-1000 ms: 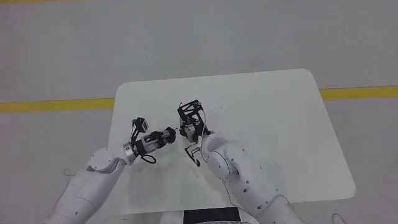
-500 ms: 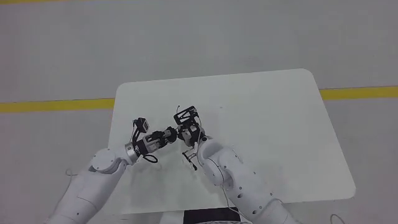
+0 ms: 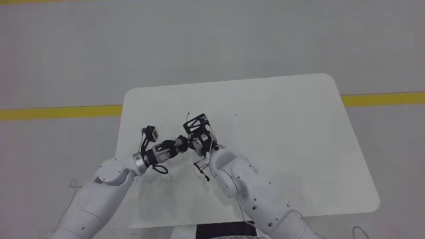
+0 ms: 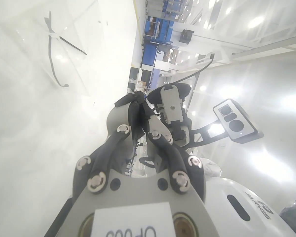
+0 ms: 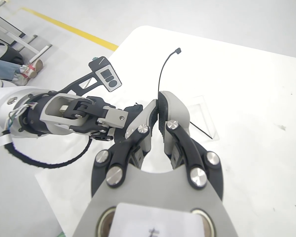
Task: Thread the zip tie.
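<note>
Two grippers meet tip to tip above the tabletop (image 5: 249, 87).

In the right wrist view, the right gripper (image 5: 158, 99) has its fingers pinched narrow on the zip tie (image 5: 160, 75). The strap arcs free from between them up to its square head, clear of the surface. Gripping it low on the strap likely leaves the head exposed as a target. The left gripper (image 5: 135, 107) sits just beside the right fingers, close enough to work on the same strap. Beyond them a clear tray (image 5: 207, 104) rests on the tabletop with a spare zip tie (image 5: 201, 130) in it, well apart from the held one.

In the left wrist view, the left fingers are closed narrow, with the dark pads touching. Whether they nip the strap's tail I cannot tell. The right gripper stands just beyond, and the strap curves away from it to the head.

In the top view, the pair sit toward 9 o'clock on the tabletop, the left gripper at 8 o'clock of the right. I judge the step in hand to be bringing the tail round to the head. That will need the springy strap kept steady at both ends.
</note>
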